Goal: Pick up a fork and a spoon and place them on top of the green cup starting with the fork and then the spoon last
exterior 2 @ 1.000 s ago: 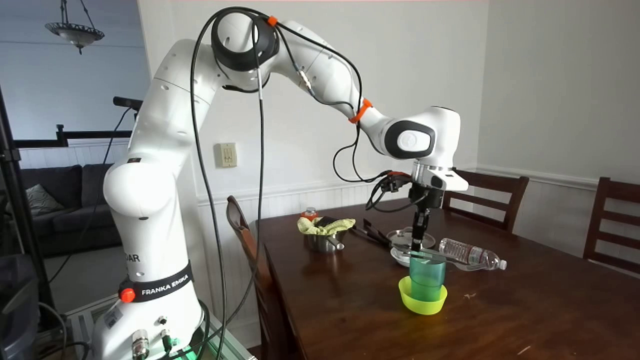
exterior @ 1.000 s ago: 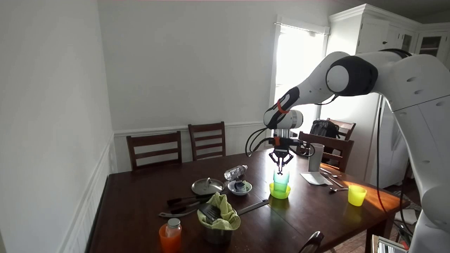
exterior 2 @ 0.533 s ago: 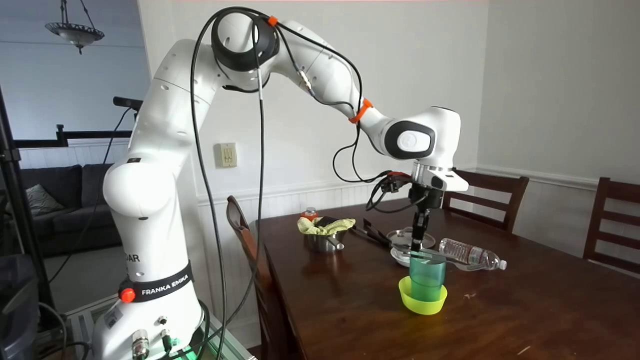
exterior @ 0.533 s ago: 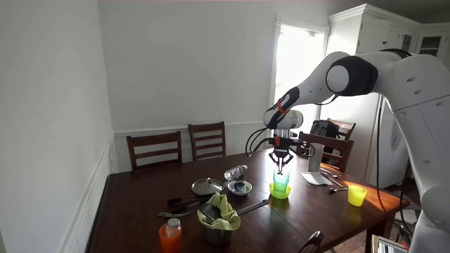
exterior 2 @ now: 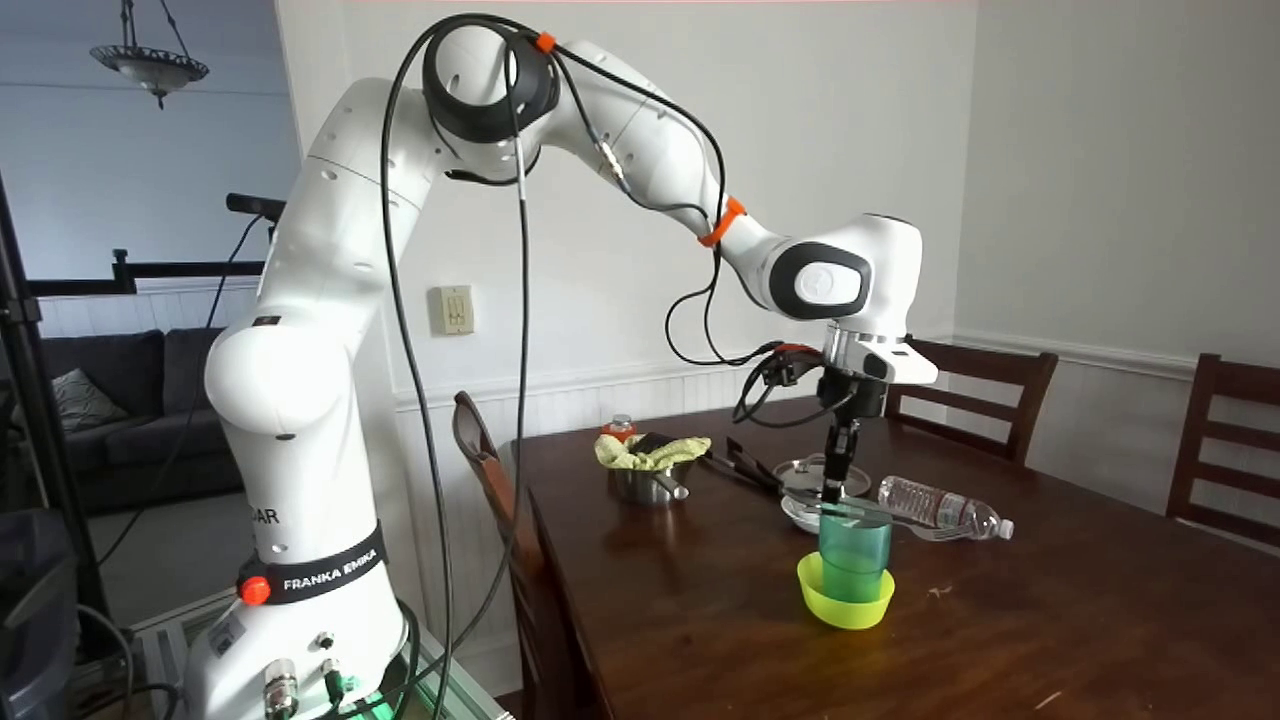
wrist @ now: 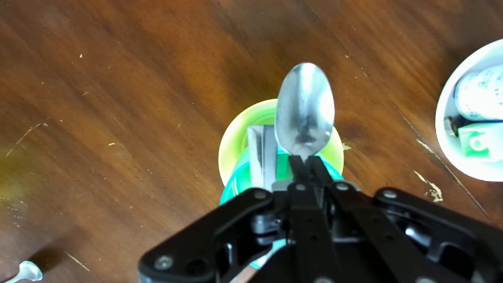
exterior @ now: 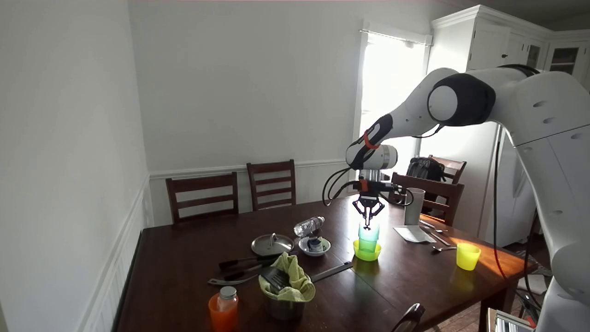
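The green cup (exterior 2: 855, 560) is a translucent teal-green tumbler. It stands upright inside a short lime-green bowl (exterior 2: 845, 612); both also show in the other exterior view and the wrist view. A metal fork lies across the cup's top: its tines (exterior 2: 945, 533) stick out past the rim, and its flat handle (wrist: 269, 153) shows in the wrist view. My gripper (wrist: 305, 158) is directly above the cup, beside the fork's handle. Its fingertips are closed around the neck of a metal spoon (wrist: 305, 104). The spoon's handle is hidden under the gripper.
A white bowl (exterior: 315, 247) with small items, a water bottle (exterior: 309, 226) and a pan lid (exterior: 272, 245) lie nearby. A steel pot (exterior: 286, 308) with a cloth, an orange cup (exterior: 223, 316), a yellow cup (exterior: 468, 257), a napkin (exterior: 414, 234) and loose cutlery (exterior: 441, 239) are also on the table.
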Controlling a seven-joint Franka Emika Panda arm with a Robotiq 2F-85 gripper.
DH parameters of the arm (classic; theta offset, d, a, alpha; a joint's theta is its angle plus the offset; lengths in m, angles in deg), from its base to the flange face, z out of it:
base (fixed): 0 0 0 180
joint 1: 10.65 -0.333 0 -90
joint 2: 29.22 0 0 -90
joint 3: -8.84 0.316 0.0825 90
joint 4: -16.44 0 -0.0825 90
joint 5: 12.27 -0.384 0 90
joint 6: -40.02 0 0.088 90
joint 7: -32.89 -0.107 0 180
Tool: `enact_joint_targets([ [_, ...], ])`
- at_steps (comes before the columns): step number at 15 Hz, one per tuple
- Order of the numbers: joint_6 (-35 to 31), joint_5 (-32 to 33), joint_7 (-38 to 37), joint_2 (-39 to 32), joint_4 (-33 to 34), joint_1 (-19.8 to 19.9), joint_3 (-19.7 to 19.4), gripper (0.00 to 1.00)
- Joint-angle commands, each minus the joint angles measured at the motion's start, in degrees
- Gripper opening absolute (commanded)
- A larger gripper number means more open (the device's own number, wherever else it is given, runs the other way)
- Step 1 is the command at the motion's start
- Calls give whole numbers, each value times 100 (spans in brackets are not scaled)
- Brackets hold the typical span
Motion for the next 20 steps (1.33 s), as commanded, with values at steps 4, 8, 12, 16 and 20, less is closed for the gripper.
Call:
enact_joint_targets([
  [4, 170, -151, 141, 14, 35, 145, 80, 33],
  [8, 181, -174, 163, 36, 28, 164, 87, 62],
  [12, 189, -207, 188, 37, 34, 179, 90, 90],
  [16, 205, -216, 209, 33, 52, 189, 85, 100],
  [20, 299, -219, 227, 115, -21, 185, 84, 100],
])
